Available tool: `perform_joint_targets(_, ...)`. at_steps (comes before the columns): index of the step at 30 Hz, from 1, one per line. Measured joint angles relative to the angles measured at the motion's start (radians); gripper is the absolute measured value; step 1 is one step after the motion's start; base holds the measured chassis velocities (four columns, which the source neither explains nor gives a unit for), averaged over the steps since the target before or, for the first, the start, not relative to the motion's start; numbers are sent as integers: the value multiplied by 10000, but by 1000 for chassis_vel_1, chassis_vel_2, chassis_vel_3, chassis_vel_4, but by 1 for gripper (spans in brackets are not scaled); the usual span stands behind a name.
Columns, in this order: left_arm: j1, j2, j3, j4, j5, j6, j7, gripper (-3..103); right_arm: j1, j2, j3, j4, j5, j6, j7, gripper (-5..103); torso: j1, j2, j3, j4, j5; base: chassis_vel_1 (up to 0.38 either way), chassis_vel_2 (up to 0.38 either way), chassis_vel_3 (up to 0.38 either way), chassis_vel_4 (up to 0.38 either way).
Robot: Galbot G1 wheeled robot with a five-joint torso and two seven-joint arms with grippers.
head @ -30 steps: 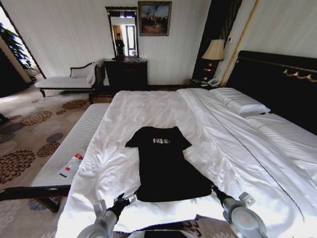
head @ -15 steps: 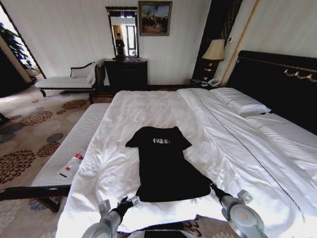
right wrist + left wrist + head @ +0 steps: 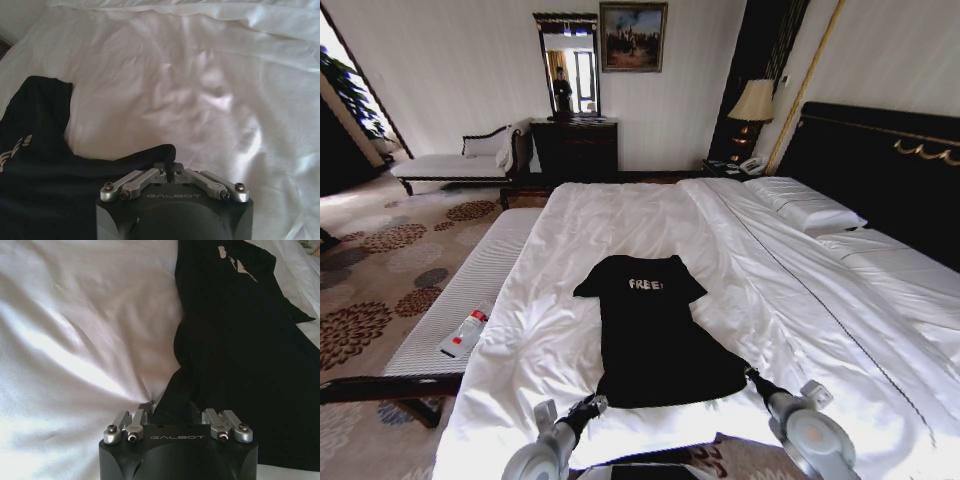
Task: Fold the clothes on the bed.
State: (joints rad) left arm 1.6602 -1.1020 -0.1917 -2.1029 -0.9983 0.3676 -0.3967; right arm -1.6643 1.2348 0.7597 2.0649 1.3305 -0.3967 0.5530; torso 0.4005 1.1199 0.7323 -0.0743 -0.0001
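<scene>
black t-shirt (image 3: 655, 335) lay flat on the white bed (image 3: 620, 215), both tools at its hem.
left tool (image 3: 592, 404) was closing on the hem's left corner; right tool (image 3: 752, 375) was closed on the right corner.

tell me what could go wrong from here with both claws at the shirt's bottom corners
1. The left claw sits at the hem of the T-shirt right where the white sheet bunches, so it may pinch sheet along with fabric.
2. The right claw has only a thin lip of the corner between its fingers; that could slip out on lifting.
3. One corner slipping would probably leave the fold skewed.
</scene>
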Motion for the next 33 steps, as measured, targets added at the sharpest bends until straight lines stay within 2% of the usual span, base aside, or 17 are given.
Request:
perform_joint_targets(1, -5, 1, -7, -1, -16, 2, -4, 41, 23, -1, -30, 0, -1, -1, 14, 2, 1, 0, 0, 0, 0, 0, 0, 0, 0)
perform_joint_targets(2, -5, 1, -7, -1, -16, 2, -4, 41, 23, -1, -30, 0, -1, -1, 14, 2, 1, 0, 0, 0, 0, 0, 0, 0, 0)
perform_joint_targets(6, -5, -1, 22, 23, -16, 6, -5, 19, 66, -5, -85, -21, -2, -4, 46, 2, 1, 0, 0, 0, -1, 0, 0, 0, 0)
perform_joint_targets(8, -2, -5, 29, 32, -11, 6, -5, 19, 68, -5, -91, -22, -2, -5, 53, 2, 0, 1, 0, 0, -1, 0, 0, 0, 0)
perform_joint_targets(11, 45, -26, 25, 32, 29, 6, 0, 3, 54, 3, -119, -20, -7, -7, 72, 2, 0, 1, 0, 0, -1, 0, 0, 0, 0)
perform_joint_targets(12, 61, -34, 4, 17, 33, 6, 2, 2, 46, 8, -124, -17, -10, -7, 73, 2, 0, 0, 0, 0, -1, 0, 0, 0, 0)
perform_joint_targets(22, 318, -108, -489, -585, 179, -101, -75, 0, -125, 63, -403, 112, -284, -7, 68, 2, 1, 0, 0, 0, -2, 0, 0, 0, 0)
perform_joint_targets(26, 941, 0, -1009, -1259, 413, -219, -71, 0, -279, 142, -577, 466, -534, -196, 194, 2, 0, 1, 0, -1, -1, 0, 0, 0, 0)
perform_joint_targets(31, 2087, -358, -1292, -2007, 1625, -666, 56, 0, -586, 72, -682, 1026, -879, -599, 451, 2, -1, 1, -1, 2, 0, 0, 0, 0, 0)
perform_joint_targets(33, 2255, -410, -1371, -2180, 1653, -692, 56, 0, -680, 90, -690, 1195, -887, -640, 481, 2, 0, 1, -1, 3, -1, 0, 0, 0, 0)
